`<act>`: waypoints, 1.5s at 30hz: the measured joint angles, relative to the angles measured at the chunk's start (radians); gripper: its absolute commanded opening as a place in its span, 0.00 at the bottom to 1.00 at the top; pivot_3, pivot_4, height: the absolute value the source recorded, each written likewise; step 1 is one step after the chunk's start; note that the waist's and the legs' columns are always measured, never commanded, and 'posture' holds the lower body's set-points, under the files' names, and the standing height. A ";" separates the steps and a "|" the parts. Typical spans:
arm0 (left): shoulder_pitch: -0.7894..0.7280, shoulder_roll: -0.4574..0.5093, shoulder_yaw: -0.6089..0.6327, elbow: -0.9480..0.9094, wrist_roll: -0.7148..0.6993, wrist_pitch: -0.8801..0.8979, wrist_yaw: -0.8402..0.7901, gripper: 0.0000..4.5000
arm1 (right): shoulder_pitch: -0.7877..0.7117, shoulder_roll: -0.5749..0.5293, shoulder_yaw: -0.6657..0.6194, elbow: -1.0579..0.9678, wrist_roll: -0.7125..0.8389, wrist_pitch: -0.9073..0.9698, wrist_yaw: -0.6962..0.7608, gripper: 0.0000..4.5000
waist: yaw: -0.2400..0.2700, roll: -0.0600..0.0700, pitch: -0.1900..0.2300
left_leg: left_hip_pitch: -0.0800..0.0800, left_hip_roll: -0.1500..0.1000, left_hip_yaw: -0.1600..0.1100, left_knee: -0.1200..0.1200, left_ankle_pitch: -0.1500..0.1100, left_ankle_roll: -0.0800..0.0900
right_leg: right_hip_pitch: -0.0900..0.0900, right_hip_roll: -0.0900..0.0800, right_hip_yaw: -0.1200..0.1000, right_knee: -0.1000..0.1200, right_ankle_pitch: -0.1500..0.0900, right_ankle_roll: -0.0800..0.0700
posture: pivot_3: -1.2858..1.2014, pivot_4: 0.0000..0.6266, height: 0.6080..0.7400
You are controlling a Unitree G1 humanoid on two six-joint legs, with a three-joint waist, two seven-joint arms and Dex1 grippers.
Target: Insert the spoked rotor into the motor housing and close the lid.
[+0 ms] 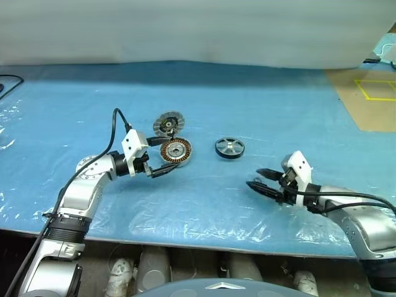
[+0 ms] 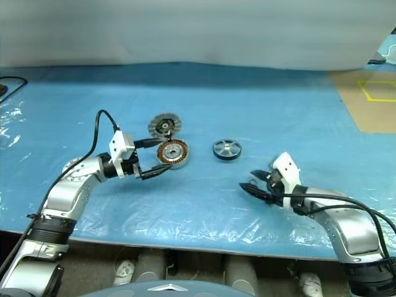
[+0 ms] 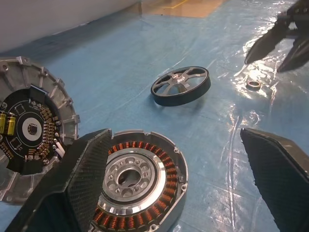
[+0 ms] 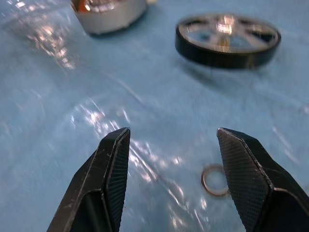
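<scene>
Motor housing: the round grey metal motor housing (image 1: 176, 151) with its ring of copper-coloured windings around a silver centre lay flat on the blue plastic-covered counter (image 1: 204, 111); its central bore held nothing.
Lid: the round silver-grey ridged lid (image 1: 169, 123) with a toothed rim and dark centre sat just behind the motor housing, touching or nearly touching it, its inner face with a circuit board turned up and tilted.
Spoked rotor: the small dark-rimmed wheel with silver spokes and hub (image 1: 229, 148) lay flat to the right of the motor housing, clear of it, outside it.
Small ring: a little metal washer-like ring (image 4: 214, 180) lay on the counter to the right of the motor housing, beyond the spoked rotor, close by the right pincer's fingers.
Left pincer: the left pincer (image 1: 162, 154) reached in level from the left of the motor housing, its two black fingers spread wide to either side of the housing's near-left edge, gripping nothing.
Right pincer: the right pincer (image 1: 262, 180) hung low over the counter, well to the right of the motor housing and nearer than the spoked rotor, angled down and leftward, fingers parted and empty.
Writing: none could be read on any part.
</scene>
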 measured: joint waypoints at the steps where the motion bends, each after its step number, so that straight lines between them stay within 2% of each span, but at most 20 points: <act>1: 0.010 0.001 0.004 0.000 -0.002 -0.007 -0.008 1.00 | -0.057 0.000 0.003 -0.013 0.010 0.009 0.001 0.66 | -0.001 0.000 0.000 | 0.000 0.000 0.000 0.000 0.000 0.000 | 0.000 0.000 0.000 0.000 0.000 -0.001 | 0.52 0.24 1.00; 5: 0.049 0.017 0.033 0.005 -0.017 -0.039 -0.034 1.00 | -0.277 0.026 0.092 0.022 -0.013 0.000 0.013 0.66 | 0.004 0.000 0.000 | 0.000 0.001 0.000 0.000 0.000 0.000 | 0.000 0.000 -0.001 0.001 0.002 -0.004 | 0.52 0.24 1.00; 9: 0.060 0.026 0.053 0.010 -0.017 -0.067 -0.031 1.00 | -0.479 0.101 0.266 0.199 -0.097 -0.043 0.069 0.66 | 0.005 0.000 0.000 | -0.001 0.000 0.000 0.000 0.000 0.000 | 0.000 0.000 -0.001 0.001 0.003 -0.005 | 0.52 0.24 1.00; 15: 0.115 0.027 0.084 0.011 -0.011 -0.087 0.024 1.00 | -0.726 0.240 0.545 0.569 -0.354 -0.331 0.217 0.66 | 0.000 0.000 0.000 | -0.006 0.001 0.001 0.002 0.000 -0.001 | -0.007 0.000 -0.001 0.006 0.002 -0.007 | 0.52 0.24 1.00; 18: 0.131 0.033 0.105 0.021 0.002 -0.107 0.043 1.00 | -0.809 0.280 0.623 0.716 -0.448 -0.468 0.296 0.66 | 0.003 -0.001 0.000 | -0.009 0.002 0.001 0.005 0.000 0.000 | -0.010 0.000 -0.002 0.011 0.001 -0.010 | 0.52 0.24 1.00; 26: 0.183 0.058 0.150 0.029 0.000 -0.146 0.037 1.00 | -0.961 0.386 0.687 0.985 -0.593 -0.751 0.429 0.66 | 0.000 -0.001 0.001 | -0.008 0.003 0.001 0.011 0.000 0.000 | -0.012 0.000 -0.001 0.020 0.000 -0.011 | 0.52 0.24 1.00; 31: 0.199 0.091 0.151 -0.042 -0.012 -0.139 0.011 1.00 | -1.037 0.478 0.703 1.177 -0.687 -0.901 0.428 0.66 | 0.000 -0.002 0.001 | -0.007 0.004 0.001 0.011 0.000 0.000 | -0.012 0.001 -0.001 0.021 0.000 -0.011 | 0.52 0.24 1.00; 36: 0.198 0.088 0.152 -0.069 -0.014 -0.122 0.048 1.00 | -1.088 0.549 0.701 1.349 -0.757 -0.966 0.386 0.66 | -0.003 -0.002 0.001 | -0.008 0.004 0.001 0.011 0.000 0.000 | -0.012 0.001 -0.001 0.020 0.000 -0.012 | 0.52 0.24 1.00; 45: 0.230 0.082 0.152 -0.081 -0.013 -0.123 0.071 1.00 | -1.134 0.563 0.686 1.484 -0.820 -1.041 0.358 0.66 | 0.000 -0.002 0.001 | -0.007 0.005 0.001 0.012 0.000 0.000 | -0.012 0.001 -0.001 0.022 0.000 -0.012 | 0.52 0.24 1.00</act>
